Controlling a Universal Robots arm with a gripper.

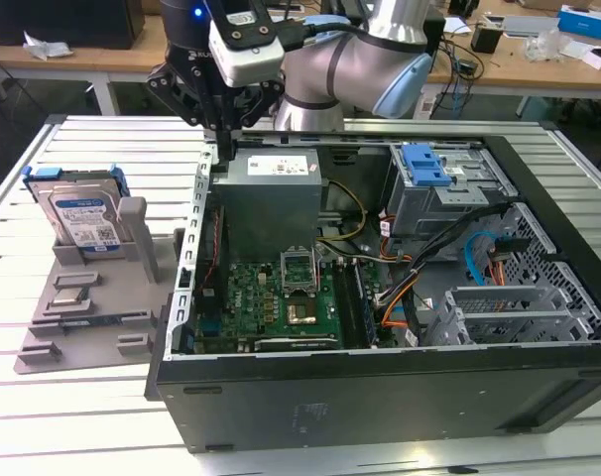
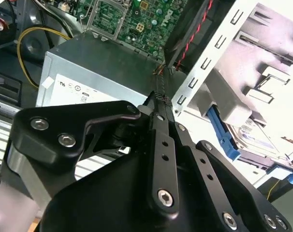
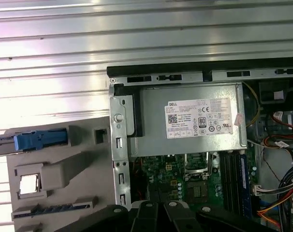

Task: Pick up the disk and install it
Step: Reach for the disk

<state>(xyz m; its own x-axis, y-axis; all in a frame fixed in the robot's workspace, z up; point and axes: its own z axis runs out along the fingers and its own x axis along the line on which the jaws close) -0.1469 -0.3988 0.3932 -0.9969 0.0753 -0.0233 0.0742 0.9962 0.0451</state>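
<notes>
Hand (image 1: 224, 139): exterior view, pressed together, empty, hovering over the computer case (image 1: 380, 397) rim.
Disk (image 1: 82, 213): stood upright in the grey holder (image 1: 72, 307) on the counter (image 1: 43, 416), exterior view's left, well apart from the hand.
Drive cage (image 1: 439, 193): no disk inside, so pickup and install both looked undone.
Fingers (image 2: 161, 125): second wrist view, tight together on nothing, power supply (image 2: 98, 72) just beyond.
Blue carrier (image 3: 40, 140): first wrist view, sat in the holder, untouched.

Silver arm (image 1: 352, 61) with blue caps (image 1: 402, 94), black screw-studded claw (image 2: 158, 102).
</notes>
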